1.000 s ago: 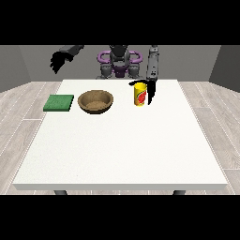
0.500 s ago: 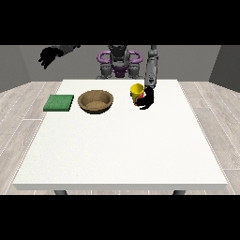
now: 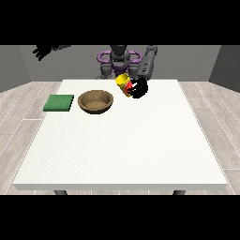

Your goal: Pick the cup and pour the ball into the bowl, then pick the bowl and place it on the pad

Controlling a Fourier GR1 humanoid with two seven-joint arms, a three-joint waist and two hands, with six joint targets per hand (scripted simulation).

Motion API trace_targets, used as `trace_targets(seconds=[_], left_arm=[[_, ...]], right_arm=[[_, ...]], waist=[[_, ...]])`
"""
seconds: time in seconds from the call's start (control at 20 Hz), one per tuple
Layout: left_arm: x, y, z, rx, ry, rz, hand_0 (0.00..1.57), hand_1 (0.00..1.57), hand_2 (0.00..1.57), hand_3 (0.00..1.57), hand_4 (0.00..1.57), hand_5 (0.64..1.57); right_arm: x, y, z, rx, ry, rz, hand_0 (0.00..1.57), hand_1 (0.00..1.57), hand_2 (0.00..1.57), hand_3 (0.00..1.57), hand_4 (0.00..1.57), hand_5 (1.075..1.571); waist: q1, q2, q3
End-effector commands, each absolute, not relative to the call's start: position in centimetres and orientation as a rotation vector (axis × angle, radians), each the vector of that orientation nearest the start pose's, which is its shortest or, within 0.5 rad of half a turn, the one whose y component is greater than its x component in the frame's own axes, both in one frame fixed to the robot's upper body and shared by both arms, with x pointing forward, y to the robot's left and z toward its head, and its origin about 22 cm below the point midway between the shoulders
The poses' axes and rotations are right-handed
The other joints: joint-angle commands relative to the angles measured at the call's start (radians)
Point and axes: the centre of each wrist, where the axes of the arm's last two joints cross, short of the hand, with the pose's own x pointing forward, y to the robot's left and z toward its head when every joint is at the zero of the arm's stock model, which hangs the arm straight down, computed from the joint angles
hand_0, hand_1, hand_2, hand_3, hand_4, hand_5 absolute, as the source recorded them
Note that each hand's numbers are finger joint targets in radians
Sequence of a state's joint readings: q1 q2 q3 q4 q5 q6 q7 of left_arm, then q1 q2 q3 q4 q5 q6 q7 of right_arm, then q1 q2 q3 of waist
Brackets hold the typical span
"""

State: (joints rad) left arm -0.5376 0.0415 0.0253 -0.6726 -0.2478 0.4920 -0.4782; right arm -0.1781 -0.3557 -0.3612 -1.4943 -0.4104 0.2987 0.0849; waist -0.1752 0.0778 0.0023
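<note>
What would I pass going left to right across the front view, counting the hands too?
Raised hand at the view's left → green pad → brown bowl → tilted yellow cup → the hand at the view's right, curled round that cup above the white table.

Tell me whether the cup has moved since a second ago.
Yes. The cup has been lifted off the table, tilted, and carried toward the bowl by the hand at the view's right.
</note>
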Motion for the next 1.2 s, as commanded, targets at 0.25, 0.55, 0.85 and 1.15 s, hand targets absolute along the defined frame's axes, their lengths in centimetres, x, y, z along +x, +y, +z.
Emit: trace_targets(seconds=[0.25, 0.55, 0.85, 1.15], left_arm=[[38.2, 15.8, -2.7, 0.946, -1.613, -0.754, 1.36, 1.36, 1.57, 1.57, 1.45, 1.533], [38.8, 12.1, -1.8, 1.075, -1.522, -0.967, 1.36, 1.36, 1.57, 1.57, 1.46, 1.535], [39.4, 6.7, 1.4, 1.206, -1.428, -1.213, 1.31, 1.31, 1.57, 1.57, 1.47, 1.529], [40.5, 5.0, 3.7, 1.535, -1.346, -1.385, 1.47, 1.47, 1.57, 1.57, 1.10, 1.570]], right_arm=[[27.6, -38.0, 5.3, 0.075, -1.620, -0.066, 0.00, 0.00, 0.00, 0.15, 0.67, 1.561], [25.4, -41.8, 2.5, 0.066, -1.591, -0.128, 0.00, 0.00, 0.00, 0.00, 0.69, 1.560], [26.8, -41.8, 2.0, 0.059, -1.541, -0.126, 0.00, 0.00, 0.00, 0.17, 0.70, 1.560], [28.7, -41.2, 3.6, 0.077, -1.589, -0.111, 0.00, 0.00, 0.00, 0.25, 0.70, 1.556]], waist=[[0.007, -0.081, 0.0017], [0.046, -0.117, 0.0006], [0.060, -0.171, -0.0002], [0.036, -0.130, -0.0007]])
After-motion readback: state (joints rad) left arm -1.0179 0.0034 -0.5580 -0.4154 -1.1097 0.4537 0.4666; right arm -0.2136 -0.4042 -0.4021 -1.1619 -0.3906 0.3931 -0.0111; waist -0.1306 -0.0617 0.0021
